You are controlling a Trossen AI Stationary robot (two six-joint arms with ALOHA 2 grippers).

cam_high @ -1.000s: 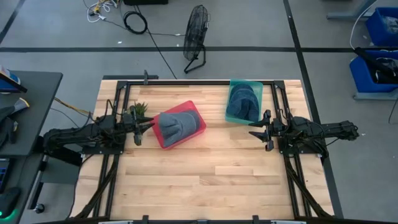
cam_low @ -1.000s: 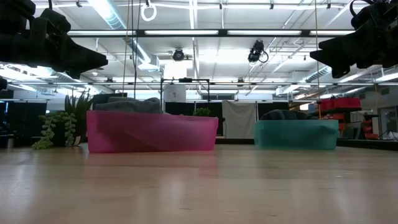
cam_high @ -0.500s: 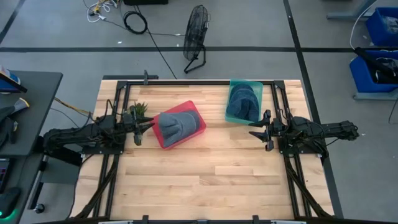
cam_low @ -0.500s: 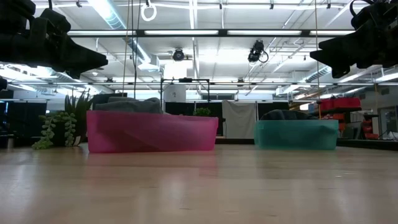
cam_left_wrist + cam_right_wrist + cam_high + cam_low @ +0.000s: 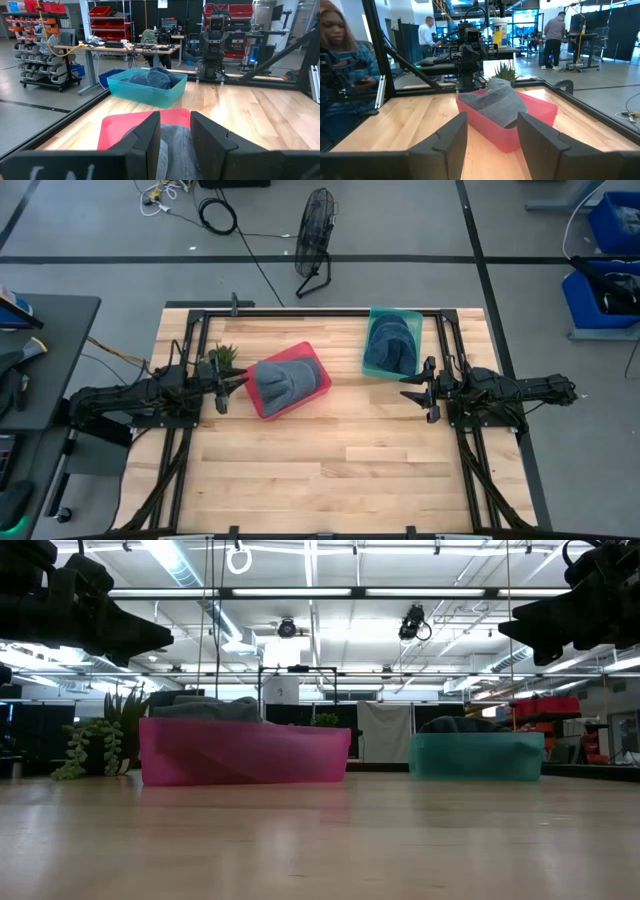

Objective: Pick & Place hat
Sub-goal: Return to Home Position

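Though empty, both hands (image 5: 226,391) (image 5: 418,393) agape.

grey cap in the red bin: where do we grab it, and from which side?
Pinch the domed crown of the grey cap from straight above. It bulges past the rim of the red bin, whose walls would likely block a side approach. The left claw, open beside that bin, is nearest. The brim's direction is unclear.

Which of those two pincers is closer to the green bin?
Right. The right pincer hangs close beside the green bin; the left pincer is across the table, beyond the red bin.
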